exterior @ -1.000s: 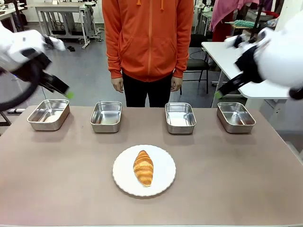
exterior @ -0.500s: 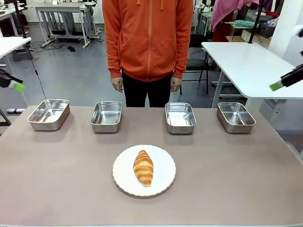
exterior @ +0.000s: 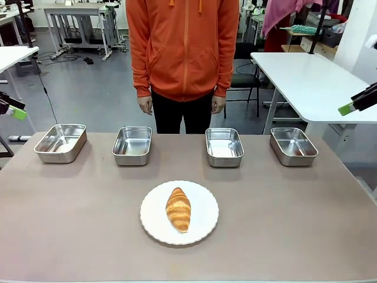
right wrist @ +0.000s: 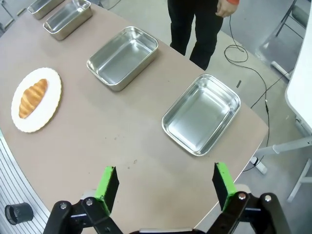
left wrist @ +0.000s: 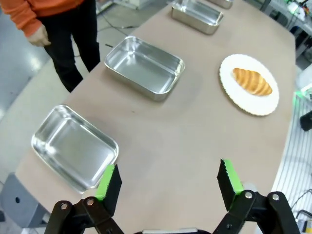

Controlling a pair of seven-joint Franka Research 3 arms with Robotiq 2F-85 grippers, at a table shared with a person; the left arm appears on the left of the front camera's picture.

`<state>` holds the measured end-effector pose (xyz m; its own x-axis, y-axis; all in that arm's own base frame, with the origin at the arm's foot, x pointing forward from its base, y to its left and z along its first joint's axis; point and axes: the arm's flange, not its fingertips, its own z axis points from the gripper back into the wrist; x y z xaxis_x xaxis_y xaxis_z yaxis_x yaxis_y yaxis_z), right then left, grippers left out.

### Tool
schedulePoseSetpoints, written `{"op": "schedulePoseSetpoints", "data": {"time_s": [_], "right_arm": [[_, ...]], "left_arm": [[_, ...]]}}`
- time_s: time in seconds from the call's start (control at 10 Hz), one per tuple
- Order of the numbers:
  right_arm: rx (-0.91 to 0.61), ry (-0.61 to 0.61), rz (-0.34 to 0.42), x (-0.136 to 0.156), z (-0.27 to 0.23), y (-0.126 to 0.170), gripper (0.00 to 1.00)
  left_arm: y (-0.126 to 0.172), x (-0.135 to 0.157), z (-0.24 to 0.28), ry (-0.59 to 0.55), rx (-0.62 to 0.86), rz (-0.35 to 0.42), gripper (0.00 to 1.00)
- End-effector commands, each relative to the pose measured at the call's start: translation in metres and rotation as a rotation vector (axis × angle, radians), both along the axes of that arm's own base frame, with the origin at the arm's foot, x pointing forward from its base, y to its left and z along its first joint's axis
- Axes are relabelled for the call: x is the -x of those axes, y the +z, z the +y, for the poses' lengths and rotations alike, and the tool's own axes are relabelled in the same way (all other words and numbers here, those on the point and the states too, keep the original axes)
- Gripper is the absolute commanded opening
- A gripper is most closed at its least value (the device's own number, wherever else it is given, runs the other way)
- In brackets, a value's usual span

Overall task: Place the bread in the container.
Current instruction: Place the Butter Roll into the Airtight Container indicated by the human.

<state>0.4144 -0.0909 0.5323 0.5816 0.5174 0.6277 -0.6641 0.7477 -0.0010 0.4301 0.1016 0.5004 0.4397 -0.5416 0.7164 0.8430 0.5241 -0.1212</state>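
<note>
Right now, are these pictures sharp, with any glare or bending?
Front view: sharp, even light; the croissant casts only a faint shadow on the plate. Left wrist view: the table edge curves from the wide lens; mild sheen in the leftmost tray. Right wrist view: same curving, soft glare in the rightmost tray.

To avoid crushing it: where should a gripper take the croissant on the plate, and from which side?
Probably its thick middle, from straight above. The croissant lies flat on the white plate, long axis pointing roughly toward the person, so the grip should close across its short width; the tapered ends could slip.
</note>
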Motion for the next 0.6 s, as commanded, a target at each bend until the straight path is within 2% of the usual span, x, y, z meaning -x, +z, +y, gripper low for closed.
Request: {"op": "schedulePoseSetpoints", "data": {"time_s": [0.0, 0.1, 0.3, 0.5], "right_arm": [[-0.018, -0.011, 0.008, 0.001, 0.001, 0.002, 1.0], [0.0, 0.0, 0.0, 0.0, 0.0, 0.0, 1.0], [-0.035, 0.005, -0.039, -0.006, -0.02, 0.012, 1.0], [-0.086, 0.027, -0.078, -0.005, -0.033, 0.018, 1.0]], "left_arm": [[0.004, 0.001, 0.0, 0.013, 0.022, 0.004, 1.0], [0.0, 0.0, 0.0, 0.0, 0.0, 0.0, 1.0], [0.023, 0.001, 0.016, -0.026, 0.042, -0.102, 1.0], [0.036, 0.004, 0.024, -0.048, 0.082, -0.169, 1.0]]}}
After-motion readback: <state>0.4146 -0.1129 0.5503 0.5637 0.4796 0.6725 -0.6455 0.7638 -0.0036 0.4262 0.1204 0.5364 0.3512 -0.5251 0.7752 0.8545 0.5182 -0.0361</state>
